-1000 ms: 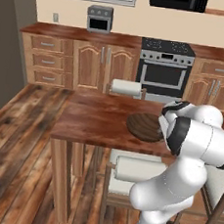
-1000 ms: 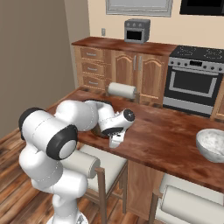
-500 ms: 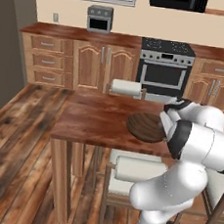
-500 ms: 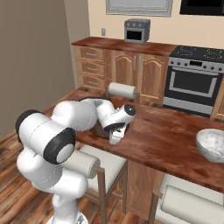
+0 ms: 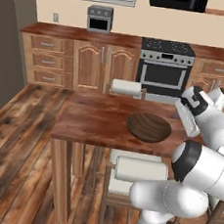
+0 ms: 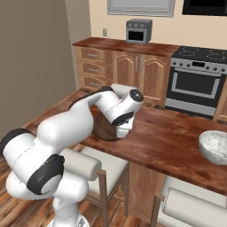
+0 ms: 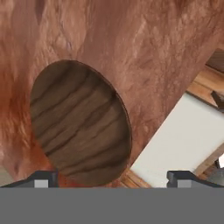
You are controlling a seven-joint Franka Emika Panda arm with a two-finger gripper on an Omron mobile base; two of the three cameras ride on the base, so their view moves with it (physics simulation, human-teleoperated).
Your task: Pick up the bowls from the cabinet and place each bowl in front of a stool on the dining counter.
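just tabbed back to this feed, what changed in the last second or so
The arm has lifted and pulled back from the wooden bowl, which now lies free on the dining counter. In the hand view the fingers stand wide apart above the bowl, touching nothing. The bowl itself has stayed put in front of a stool. The speckled bowl also rests where it was, by the other stool.

Even, bright rendered light with soft shadows; the hand view looks slightly blurred.

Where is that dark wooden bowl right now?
The dark wooden bowl sits on the dining counter near its front edge, right above a white-cushioned stool.
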